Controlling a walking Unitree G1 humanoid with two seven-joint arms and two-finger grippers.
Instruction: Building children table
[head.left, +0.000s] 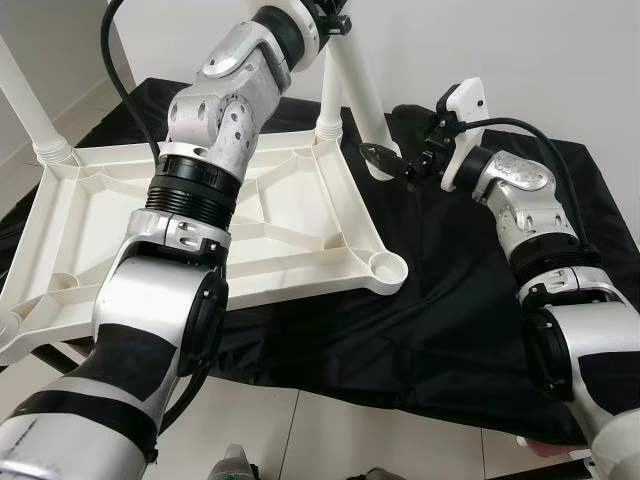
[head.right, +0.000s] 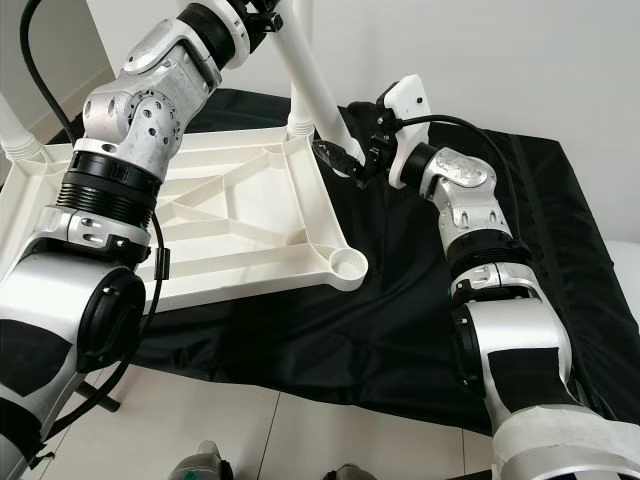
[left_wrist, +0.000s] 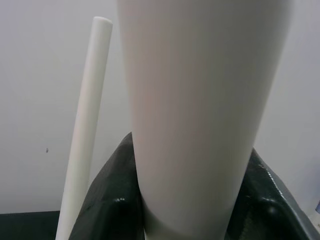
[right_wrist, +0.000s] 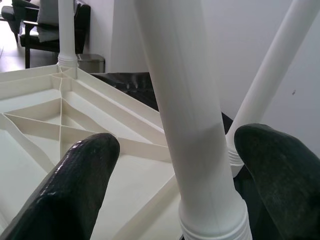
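Note:
A white plastic table top (head.left: 300, 270) lies upside down on a black cloth. My left gripper (head.left: 325, 20) is raised at the top and shut on a white table leg (head.left: 360, 100) that slants down past the top's back right corner. The leg's lower, threaded end (right_wrist: 215, 225) hangs over the cloth. My right gripper (head.left: 385, 157) is open around that end, its fingers (right_wrist: 80, 175) on either side and apart from the leg. Two other legs stand upright in corners, one at the back (head.left: 327, 105) and one at the far left (head.left: 30, 110).
The near right corner socket (head.left: 385, 268) stands open with nothing in it. The black cloth (head.left: 450, 320) covers the low surface under the table top and spreads out to the right. Pale tiled floor (head.left: 330, 430) lies in front, and a white wall is behind.

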